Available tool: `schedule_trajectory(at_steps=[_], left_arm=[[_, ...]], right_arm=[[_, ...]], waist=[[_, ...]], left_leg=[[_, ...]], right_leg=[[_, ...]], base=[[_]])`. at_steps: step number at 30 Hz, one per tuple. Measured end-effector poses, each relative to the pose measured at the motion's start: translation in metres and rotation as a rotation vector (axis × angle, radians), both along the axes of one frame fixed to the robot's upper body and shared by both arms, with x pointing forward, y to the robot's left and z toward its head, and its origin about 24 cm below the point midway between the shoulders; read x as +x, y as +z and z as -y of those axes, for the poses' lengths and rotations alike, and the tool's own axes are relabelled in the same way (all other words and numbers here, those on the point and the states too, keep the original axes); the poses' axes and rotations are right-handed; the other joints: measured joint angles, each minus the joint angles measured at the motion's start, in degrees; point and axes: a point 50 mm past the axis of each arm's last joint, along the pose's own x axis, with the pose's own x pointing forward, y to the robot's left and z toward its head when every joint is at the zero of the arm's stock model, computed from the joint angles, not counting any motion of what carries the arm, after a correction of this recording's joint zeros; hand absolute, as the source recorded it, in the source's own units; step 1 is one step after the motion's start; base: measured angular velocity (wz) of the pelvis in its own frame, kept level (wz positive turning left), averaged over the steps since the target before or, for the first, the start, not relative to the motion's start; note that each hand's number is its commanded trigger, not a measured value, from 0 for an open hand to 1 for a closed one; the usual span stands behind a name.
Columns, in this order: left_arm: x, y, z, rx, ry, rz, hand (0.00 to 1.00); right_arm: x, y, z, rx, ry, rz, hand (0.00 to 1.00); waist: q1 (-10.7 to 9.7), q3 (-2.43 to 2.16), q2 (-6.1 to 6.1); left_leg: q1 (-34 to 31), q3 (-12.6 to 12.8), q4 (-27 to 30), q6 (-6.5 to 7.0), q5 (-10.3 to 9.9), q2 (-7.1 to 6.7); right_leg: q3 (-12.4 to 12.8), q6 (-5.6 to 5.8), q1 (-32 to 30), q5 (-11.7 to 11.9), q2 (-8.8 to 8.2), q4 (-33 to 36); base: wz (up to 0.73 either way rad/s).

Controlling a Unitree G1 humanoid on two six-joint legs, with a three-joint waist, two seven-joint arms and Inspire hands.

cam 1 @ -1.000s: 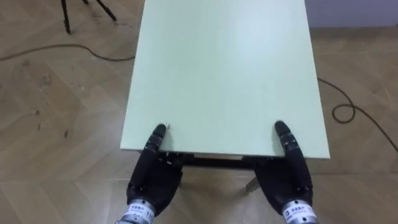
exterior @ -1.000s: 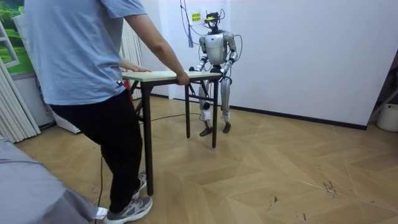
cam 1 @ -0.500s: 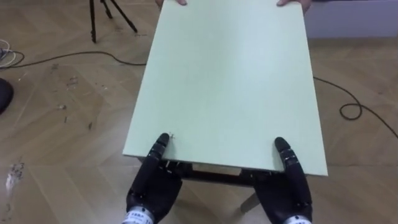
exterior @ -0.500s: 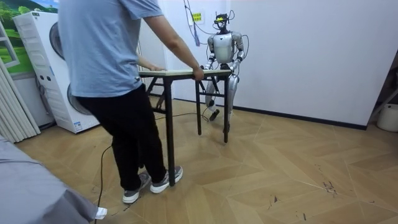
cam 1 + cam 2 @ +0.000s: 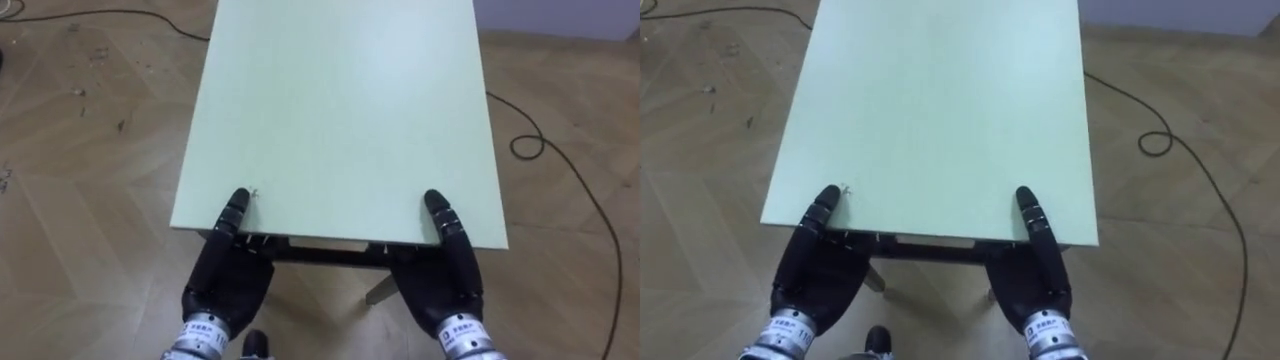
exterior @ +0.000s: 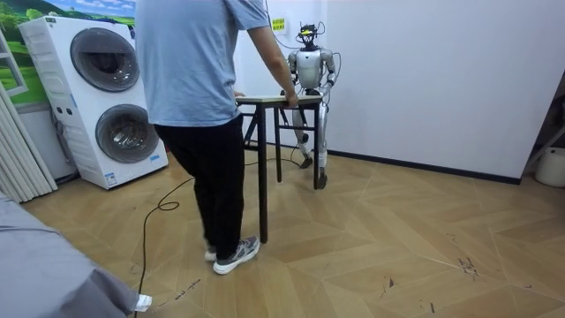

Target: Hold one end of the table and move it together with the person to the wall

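Observation:
The pale green table stretches away from me, its near edge just before my body. My left hand holds the near left corner, thumb flat on top and fingers under the board. My right hand grips the near right corner the same way. In the room view the table is between me and a person in a light blue shirt. The person's hand is on the table's edge. I stand close to the white wall.
A dark cable loops over the wooden floor to the right of the table. Two stacked washing machines stand at the room view's left. Open floor lies at the room view's right.
The person has stepped toward me and the table has come along to the room view's right. I have backed toward the wall. Both hands keep their hold.

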Motion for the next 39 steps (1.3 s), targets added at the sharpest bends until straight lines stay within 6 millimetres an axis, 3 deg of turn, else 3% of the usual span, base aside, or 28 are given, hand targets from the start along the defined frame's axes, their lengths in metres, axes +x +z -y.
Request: schedule_trajectory(at_steps=[1, 2, 3, 4, 5, 6, 8, 9, 11, 12, 13, 14, 15, 16, 17, 18, 19, 20, 21, 23, 25, 26, 28, 29, 32, 35, 39], left_arm=[[0.000, 0.000, 0.001, -0.006, -0.002, -0.007, 1.00], [-0.001, -0.001, 0.003, -0.008, -0.004, -0.010, 1.00], [-0.001, -0.001, 0.005, -0.014, 0.000, -0.016, 1.00], [-0.004, -0.003, 0.004, -0.023, 0.012, -0.030, 1.00], [-0.005, -0.003, 0.003, -0.023, 0.012, -0.034, 1.00], [-0.006, -0.004, 0.004, -0.030, 0.013, -0.038, 1.00], [-0.006, -0.004, 0.004, -0.029, 0.013, -0.041, 1.00], [-0.006, -0.004, 0.004, -0.029, 0.011, -0.042, 1.00], [-0.006, -0.004, 0.006, -0.036, 0.015, -0.044, 1.00], [-0.006, -0.004, 0.008, -0.035, 0.014, -0.046, 1.00], [-0.006, -0.005, 0.013, -0.043, 0.009, -0.062, 1.00], [-0.007, -0.006, 0.015, -0.042, -0.006, -0.070, 1.00], [-0.007, -0.005, 0.016, -0.039, -0.013, -0.065, 1.00], [-0.001, -0.002, 0.015, -0.042, -0.001, -0.040, 1.00], [-0.002, -0.003, 0.018, -0.058, 0.004, -0.044, 1.00], [-0.002, -0.004, 0.020, -0.071, 0.000, -0.053, 1.00], [0.000, -0.004, 0.021, -0.063, -0.010, -0.052, 1.00], [0.004, -0.002, 0.022, -0.056, -0.011, -0.038, 1.00], [0.006, -0.001, 0.021, -0.047, -0.011, -0.035, 1.00], [0.007, -0.001, 0.022, -0.038, -0.001, -0.040, 1.00], [0.007, -0.003, 0.022, -0.033, 0.000, -0.045, 1.00], [0.008, -0.004, 0.022, -0.030, 0.000, -0.046, 1.00], [0.009, -0.007, 0.023, -0.034, 0.003, -0.061, 1.00], [0.008, -0.008, 0.024, -0.035, 0.003, -0.067, 1.00], [0.002, -0.014, 0.023, -0.024, -0.009, -0.098, 1.00], [-0.001, -0.016, 0.025, -0.027, -0.019, -0.114, 1.00], [-0.002, -0.017, 0.026, -0.023, -0.023, -0.122, 1.00]], right_arm=[[-0.001, -0.001, 0.001, -0.006, -0.005, -0.002, 1.00], [-0.001, -0.001, 0.002, -0.009, -0.009, -0.001, 1.00], [-0.002, 0.000, 0.003, -0.019, -0.013, 0.007, 1.00], [-0.002, 0.000, 0.002, -0.026, -0.003, 0.006, 1.00], [-0.002, -0.001, 0.002, -0.027, -0.001, 0.003, 1.00], [-0.002, -0.001, 0.000, -0.026, 0.001, 0.001, 1.00], [-0.002, -0.001, 0.000, -0.028, -0.001, 0.001, 1.00], [-0.002, -0.001, 0.000, -0.028, -0.001, 0.001, 1.00], [-0.002, -0.001, 0.001, -0.030, -0.006, 0.001, 1.00], [-0.002, -0.001, 0.002, -0.031, -0.010, 0.000, 1.00], [-0.004, -0.002, 0.007, -0.046, -0.022, -0.011, 1.00], [-0.008, -0.004, 0.010, -0.057, -0.039, -0.018, 1.00], [-0.008, -0.003, 0.008, -0.051, -0.040, -0.015, 1.00], [-0.005, 0.002, 0.006, -0.044, -0.040, 0.014, 1.00], [-0.005, 0.004, 0.009, -0.059, -0.037, 0.021, 1.00], [-0.004, 0.004, 0.010, -0.068, -0.032, 0.020, 1.00], [-0.004, 0.003, 0.011, -0.065, -0.038, 0.013, 1.00], [-0.003, 0.003, 0.010, -0.057, -0.042, 0.015, 1.00], [-0.003, 0.003, 0.010, -0.053, -0.045, 0.013, 1.00], [-0.002, 0.002, 0.009, -0.048, -0.056, 0.004, 1.00], [-0.003, -0.001, 0.009, -0.048, -0.058, -0.002, 1.00], [-0.002, -0.001, 0.009, -0.044, -0.054, 0.006, 1.00], [-0.002, -0.003, 0.010, -0.051, -0.049, -0.001, 1.00], [-0.003, -0.004, 0.012, -0.058, -0.052, -0.005, 1.00], [-0.014, -0.011, 0.011, -0.053, -0.060, -0.046, 1.00], [-0.019, -0.013, 0.012, -0.052, -0.071, -0.062, 1.00], [-0.021, -0.014, 0.011, -0.057, -0.086, -0.068, 1.00]], waist=[[0.15, -0.03, 0.73], [0.12, 0.00, 1.23], [-0.51, 0.28, 2.03], [-0.12, 0.46, 2.30], [0.02, 0.48, 2.38], [0.08, 0.48, 2.76], [-2.00, 0.61, 4.21], [-2.79, 0.69, 4.52], [-4.61, 0.80, 5.21], [-4.70, 1.03, 5.59], [-4.71, 1.37, 6.09], [-5.35, 0.17, 6.21], [-5.41, -0.95, 4.83], [-5.68, -0.24, 4.10], [-5.73, -0.22, 6.04], [-5.76, -0.15, 8.14], [-5.91, -0.11, 8.45], [-6.41, 0.19, 7.99], [-6.41, 0.51, 7.40], [-6.74, 0.70, 6.16], [-7.23, 0.62, 5.73], [-6.66, 0.70, 5.44], [-6.62, 0.68, 5.26], [-6.79, 0.62, 5.15], [-7.07, 0.49, 4.02], [-8.26, 0.40, 3.77], [-8.08, 0.40, 3.64]], left_leg=[[1.68, -1.22, -4.90, -1.04, 4.10, 0.11], [2.23, -1.32, -6.61, -1.20, 5.62, 0.19], [2.34, 0.10, -5.56, -0.91, 4.61, 0.22], [1.71, 1.88, 2.26, 0.73, -3.98, 0.21], [1.22, 2.31, 7.31, 1.45, -8.23, 0.03], [0.53, 2.57, 17.13, 2.80, -15.37, -0.15], [1.66, 1.94, 30.95, 2.76, -24.97, 0.08], [2.70, 2.00, 32.35, 2.91, -26.68, 0.21], [8.23, 3.17, 34.08, 3.06, -32.08, 1.93], [9.50, 3.54, 32.98, 2.86, -33.01, 2.09], [11.85, 2.39, 27.39, 3.05, -33.34, 0.05], [13.93, -1.62, 19.19, 2.61, -32.96, -2.52], [14.52, -3.77, 14.82, 2.31, -32.20, -4.50], [13.89, -4.44, 17.09, 1.75, -30.98, -5.87], [13.81, -3.73, 20.47, 1.82, -32.20, -4.25], [15.52, -2.84, 21.48, 1.47, -34.29, -2.60], [17.43, -2.18, 17.95, 2.12, -35.62, -2.27], [17.66, -0.58, 15.92, 4.01, -36.26, -2.32], [17.32, 0.15, 16.09, 5.10, -35.66, -2.69], [16.28, -0.02, 15.22, 6.89, -33.81, -5.04], [15.16, 0.09, 14.79, 7.78, -32.64, -6.55], [14.17, 1.08, 14.66, 8.31, -31.98, -7.36], [13.67, 1.86, 13.57, 9.36, -30.48, -8.50], [13.77, 1.84, 13.18, 9.64, -30.03, -8.79], [15.06, 1.40, 11.74, 10.96, -28.46, -10.14], [15.04, -0.02, 11.31, 11.93, -27.50, -11.67], [16.38, -0.12, 8.61, 12.42, -25.87, -12.64]], right_leg=[[-0.91, -0.98, -0.30, 0.55, 0.68, -0.44], [-1.70, -1.34, -0.31, 0.75, 0.92, -0.95], [-4.82, -1.79, -0.70, 0.76, 0.56, -1.08], [-7.55, -2.27, -1.05, 1.18, -0.69, -0.90], [-9.01, -2.30, -1.14, 1.62, -0.92, -0.92], [-12.03, -2.56, -1.22, 2.48, -1.06, -0.99], [-15.63, -2.85, -1.23, 2.70, -0.27, -0.62], [-16.43, -2.85, -1.32, 2.70, -0.14, -0.33], [-18.19, -2.85, -2.94, 2.70, -0.24, 3.77], [-18.48, -2.85, -3.57, 2.68, -0.54, 5.62], [-16.48, -3.78, -6.28, 3.20, -0.80, 11.03], [-9.30, -5.42, -10.62, 3.80, 2.01, 8.23], [-6.25, -5.84, -12.81, 5.50, 3.28, 3.71], [-5.49, -5.91, -15.36, 12.56, 2.79, 0.42], [-6.61, -6.04, -14.59, 13.30, 3.27, -0.03], [-9.33, -6.25, -14.63, 13.73, 3.72, 0.35], [-10.75, -6.25, -15.75, 13.73, 3.10, 1.95], [-12.59, -6.25, -17.72, 13.73, 1.79, 4.84], [-13.00, -6.22, -18.54, 13.74, 0.84, 6.36], [-11.33, -4.30, -21.49, 14.88, -1.32, 8.96], [-10.71, -2.85, -21.38, 15.85, -2.34, 6.64], [-10.79, -3.94, -21.44, 16.92, -2.79, 4.80], [-10.63, -3.78, -21.70, 18.64, -3.89, 3.58], [-10.37, -3.39, -21.56, 19.19, -4.09, 3.15], [-6.39, -0.96, -19.85, 21.18, -4.60, 1.85], [-6.24, 0.27, -19.42, 21.35, -6.17, 2.15], [-4.27, 1.78, -19.09, 20.58, -7.08, 3.26]], base=[[0.09], [0.09], [-0.21], [-0.35], [-0.50], [-0.29], [0.06], [0.30], [0.06], [-0.03], [0.14], [0.16], [0.17], [0.06], [0.06], [0.05], [0.13], [0.16], [0.12], [0.07], [0.06], [-0.15], [-0.07], [0.09], [0.15], [0.32], [0.08]])
